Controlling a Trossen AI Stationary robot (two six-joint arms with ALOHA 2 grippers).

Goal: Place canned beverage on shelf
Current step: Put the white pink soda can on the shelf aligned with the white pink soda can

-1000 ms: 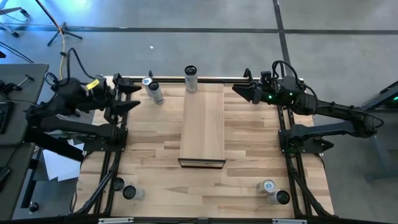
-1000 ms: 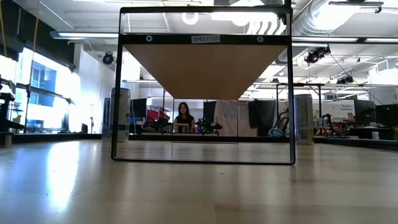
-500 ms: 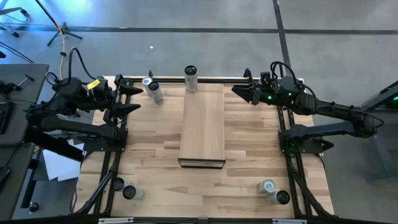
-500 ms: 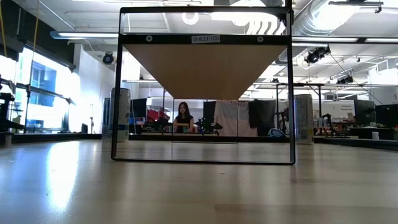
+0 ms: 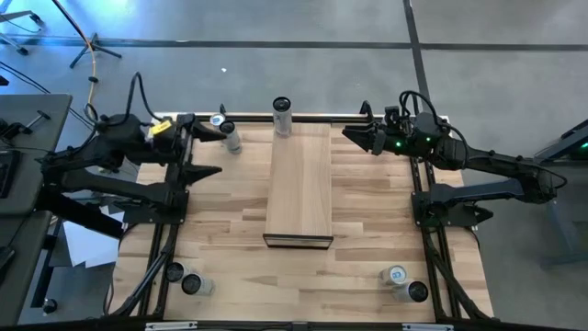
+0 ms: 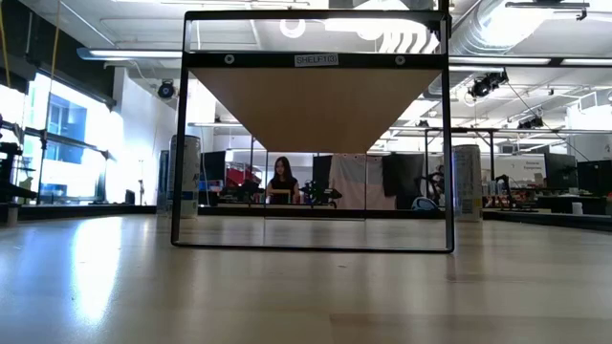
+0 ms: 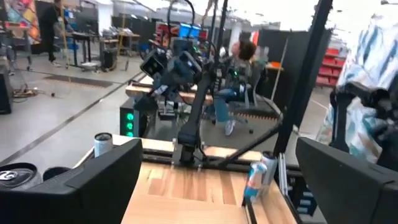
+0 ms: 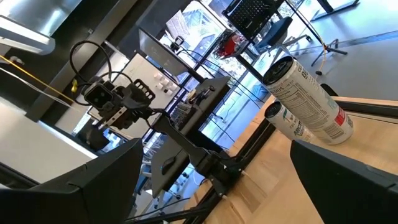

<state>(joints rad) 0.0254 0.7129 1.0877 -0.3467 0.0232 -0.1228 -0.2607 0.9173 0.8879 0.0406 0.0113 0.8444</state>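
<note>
The shelf (image 5: 299,184) is a long pale board raised on a dark frame at mid table; the low view shows its underside (image 6: 316,105). One can (image 5: 282,116) stands upright at its far end; whether on the board or just behind it, I cannot tell. Two more cans (image 5: 225,131) stand at the far left. My left gripper (image 5: 206,149) is open and level just left of them, one finger reaching beside them without touching; their dark tops (image 7: 15,175) show by that finger. My right gripper (image 5: 354,134) hangs open right of the shelf's far end, holding nothing.
Two cans (image 5: 186,280) stand near the front left corner and two (image 5: 404,283) near the front right. A dark rail (image 5: 312,117) runs along the far edge. People sit in the room beyond (image 6: 282,180). Bare tabletop (image 5: 220,221) lies on both sides of the shelf.
My left gripper has moved toward the table's right, closer to the two far-left cans, and its fingers have opened wider. My right arm and all the cans have stayed where they were.
</note>
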